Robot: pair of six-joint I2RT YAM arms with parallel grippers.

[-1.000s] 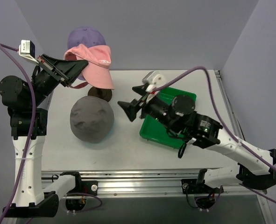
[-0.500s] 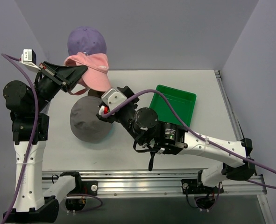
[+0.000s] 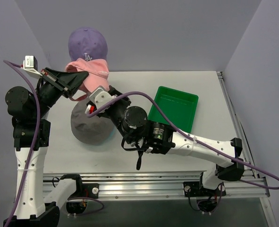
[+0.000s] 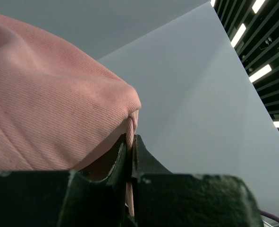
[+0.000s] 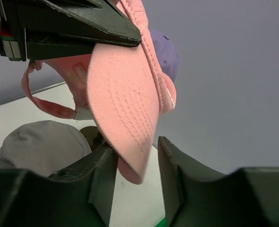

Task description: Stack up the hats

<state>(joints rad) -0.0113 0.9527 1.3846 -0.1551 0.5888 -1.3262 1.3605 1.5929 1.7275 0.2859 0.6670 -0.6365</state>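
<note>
Left of the green tray (image 3: 177,106), left claw (image 4: 131,144) clamps pink cap (image 3: 96,71); right claw (image 5: 135,144) gapes round its brim.

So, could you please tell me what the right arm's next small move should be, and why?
Probably closing the right gripper on the brim of the pink baseball cap. The brim hangs between its open jaws with a gap on one side, while the left gripper is clamped on the cap's fabric edge.
</note>
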